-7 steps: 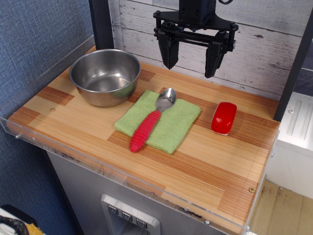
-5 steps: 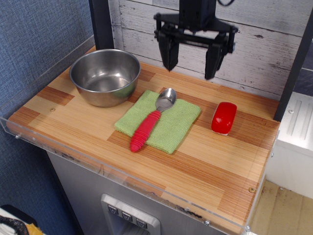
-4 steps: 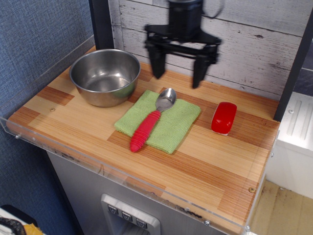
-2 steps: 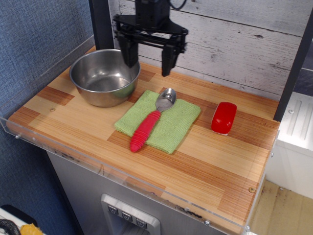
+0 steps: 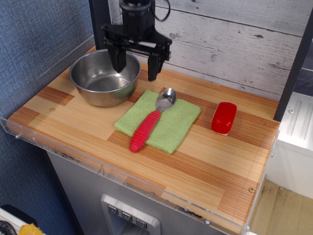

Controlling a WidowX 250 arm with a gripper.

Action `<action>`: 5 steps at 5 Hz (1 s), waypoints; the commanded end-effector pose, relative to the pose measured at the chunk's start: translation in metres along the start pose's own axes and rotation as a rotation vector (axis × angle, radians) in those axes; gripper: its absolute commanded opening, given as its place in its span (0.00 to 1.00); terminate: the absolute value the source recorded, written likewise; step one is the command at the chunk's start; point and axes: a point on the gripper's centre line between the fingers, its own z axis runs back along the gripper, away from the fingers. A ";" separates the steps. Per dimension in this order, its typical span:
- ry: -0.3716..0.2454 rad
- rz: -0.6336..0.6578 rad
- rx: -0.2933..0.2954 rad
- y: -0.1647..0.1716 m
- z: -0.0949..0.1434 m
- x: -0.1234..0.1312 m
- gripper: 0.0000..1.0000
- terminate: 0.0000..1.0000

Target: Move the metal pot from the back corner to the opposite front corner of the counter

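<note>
The metal pot [image 5: 100, 81] is a shiny round steel bowl standing at the back left corner of the wooden counter [image 5: 205, 161]. My gripper [image 5: 135, 75] is open and empty. It hangs over the pot's right rim, its left finger above the inside of the pot and its right finger just outside the rim. I cannot tell whether a finger touches the rim.
A green cloth [image 5: 168, 128] lies mid-counter with a red-handled metal spoon [image 5: 149, 122] on it. A red block [image 5: 224, 117] lies at the right. A clear acrylic rim [image 5: 98, 169] edges the counter. A white plank wall [image 5: 234, 44] stands behind, a dark post [image 5: 100, 22] at back left.
My gripper has moved left along the back of the counter, from above the spot behind the cloth to over the pot's right rim, and a little lower. It stayed open. Nothing else moved.
</note>
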 end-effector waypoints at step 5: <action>-0.052 -0.026 -0.001 0.021 -0.020 0.015 0.00 0.00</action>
